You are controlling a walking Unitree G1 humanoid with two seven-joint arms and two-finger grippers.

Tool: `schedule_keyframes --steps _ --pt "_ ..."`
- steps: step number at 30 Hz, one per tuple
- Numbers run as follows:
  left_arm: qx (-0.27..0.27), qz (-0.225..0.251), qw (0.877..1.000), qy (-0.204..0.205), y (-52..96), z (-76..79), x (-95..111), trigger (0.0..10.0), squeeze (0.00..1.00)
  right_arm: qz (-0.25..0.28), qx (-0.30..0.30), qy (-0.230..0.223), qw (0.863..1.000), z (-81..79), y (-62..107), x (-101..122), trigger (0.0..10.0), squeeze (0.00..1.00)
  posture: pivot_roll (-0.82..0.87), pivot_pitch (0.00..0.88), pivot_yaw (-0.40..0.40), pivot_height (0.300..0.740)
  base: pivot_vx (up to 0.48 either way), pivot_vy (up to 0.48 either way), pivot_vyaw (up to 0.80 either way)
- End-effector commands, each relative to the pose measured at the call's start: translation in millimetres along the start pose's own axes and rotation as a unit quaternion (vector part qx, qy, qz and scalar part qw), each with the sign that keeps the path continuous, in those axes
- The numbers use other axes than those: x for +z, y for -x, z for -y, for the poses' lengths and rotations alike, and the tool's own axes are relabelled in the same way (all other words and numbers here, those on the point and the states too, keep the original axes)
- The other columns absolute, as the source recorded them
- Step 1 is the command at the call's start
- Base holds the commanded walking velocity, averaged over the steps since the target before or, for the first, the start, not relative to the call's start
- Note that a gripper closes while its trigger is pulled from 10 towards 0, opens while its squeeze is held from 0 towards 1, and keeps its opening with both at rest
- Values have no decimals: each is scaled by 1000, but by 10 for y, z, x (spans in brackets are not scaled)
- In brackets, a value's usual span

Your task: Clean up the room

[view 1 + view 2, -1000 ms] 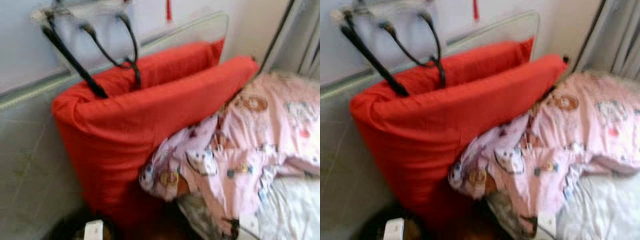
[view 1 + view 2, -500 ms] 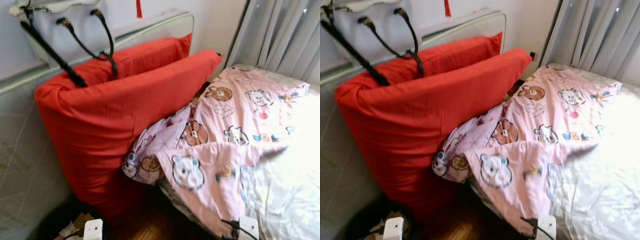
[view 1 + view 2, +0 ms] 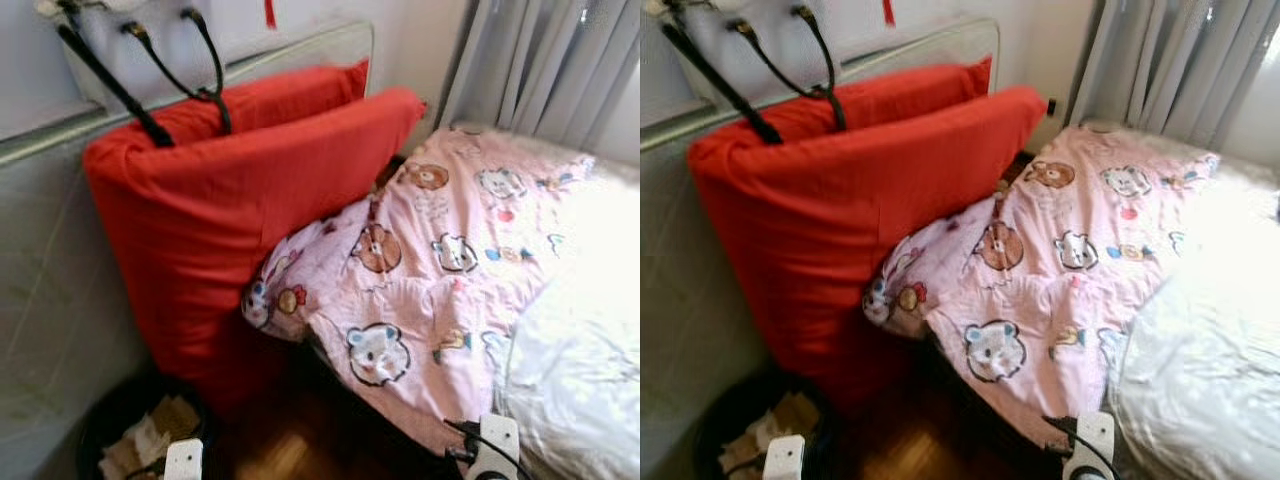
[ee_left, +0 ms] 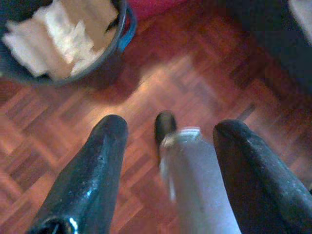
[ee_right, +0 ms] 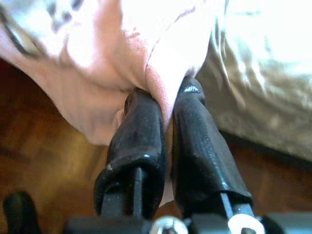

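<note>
Head views. One large red fabric cushion (image 3: 230,220), folded so that it shows two thick layers, stands upright against the pale wall. Two black straps (image 3: 150,70) hang down onto its top edge from above. One pink quilt printed with cartoon bears (image 3: 440,260) lies across the bed, its near corner drooping beside the cushion's lower part and over the bed's edge. One white satin sheet (image 3: 580,370) covers the mattress just beside the quilt. Grey pleated curtains (image 3: 550,70) hang behind the bed. One dark round waste bin (image 3: 140,430) holding crumpled paper sits on the floor near the foot of the cushion. Two white wrist fittings show at the bottom edge, one for each arm.

Left wrist view. One left hand (image 4: 168,161), its two black fingers spread wide and holding nothing, hangs over the red-brown parquet floor (image 4: 195,63). The same bin (image 4: 63,44), with pale paper inside, stands well apart from the fingers. One grey leg with a black foot (image 4: 165,126) shows between the two fingers, standing on the parquet.

Right wrist view. One right hand (image 5: 168,109), its two fingers pressed narrowly together, pinches a fold of the pink quilt (image 5: 117,53) at its hanging edge. The white sheet (image 5: 263,73) lies just beside that fold; dark floor shows beneath.
</note>
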State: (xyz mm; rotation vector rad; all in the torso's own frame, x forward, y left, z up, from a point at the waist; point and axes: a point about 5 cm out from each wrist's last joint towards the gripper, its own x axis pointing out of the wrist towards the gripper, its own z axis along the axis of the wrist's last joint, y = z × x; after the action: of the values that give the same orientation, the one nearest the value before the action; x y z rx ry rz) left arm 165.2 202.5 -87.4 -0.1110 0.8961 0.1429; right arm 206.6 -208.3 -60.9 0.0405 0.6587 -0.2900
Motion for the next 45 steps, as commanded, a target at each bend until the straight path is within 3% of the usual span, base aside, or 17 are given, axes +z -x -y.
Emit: schedule_keyframes --steps 1,8,14,21,27,34,40,41,45 --pt "1 -8 1000 -5 3 -11 -20 10000 0 32 0 -4 999 -9 -18 106 10000 0 -19 19 -21 740 0 0 0" --pt "2 -9 1000 -5 7 -15 -32 10000 0 81 -22 -10 996 50 -34 260 10000 0 -20 12 -23 740 0 0 0" --pt "5 -9 1000 -3 11 -20 -45 10000 0 127 -22 29 991 56 -28 379 10000 0 -23 9 -26 740 0 0 0" --pt "4 -7 1000 -9 12 -20 -44 10000 0 185 -117 23 975 197 -6 561 10000 0 -23 4 -28 740 0 0 0" --pt "4 -5 1000 -10 13 -19 -42 10000 0 210 -113 61 969 132 13 606 10000 0 -19 8 -32 740 0 0 0" --pt "7 -3 1000 -12 14 -29 -38 10000 0 278 -145 106 944 137 110 712 10000 0 -16 19 -34 740 0 0 0" --pt "6 -3 1000 -12 13 -32 -33 10000 0 307 -175 117 928 190 171 761 10000 0 -15 22 -35 740 0 0 0" --pt "6 -3 1000 -12 13 -32 -33 10000 0 307 -175 117 928 190 171 761 10000 0 -15 22 -35 740 0 0 0" --pt "5 -2 1000 -11 9 -21 -25 10000 0 206 -108 98 968 50 77 484 10000 0 -18 25 -35 740 0 0 0"
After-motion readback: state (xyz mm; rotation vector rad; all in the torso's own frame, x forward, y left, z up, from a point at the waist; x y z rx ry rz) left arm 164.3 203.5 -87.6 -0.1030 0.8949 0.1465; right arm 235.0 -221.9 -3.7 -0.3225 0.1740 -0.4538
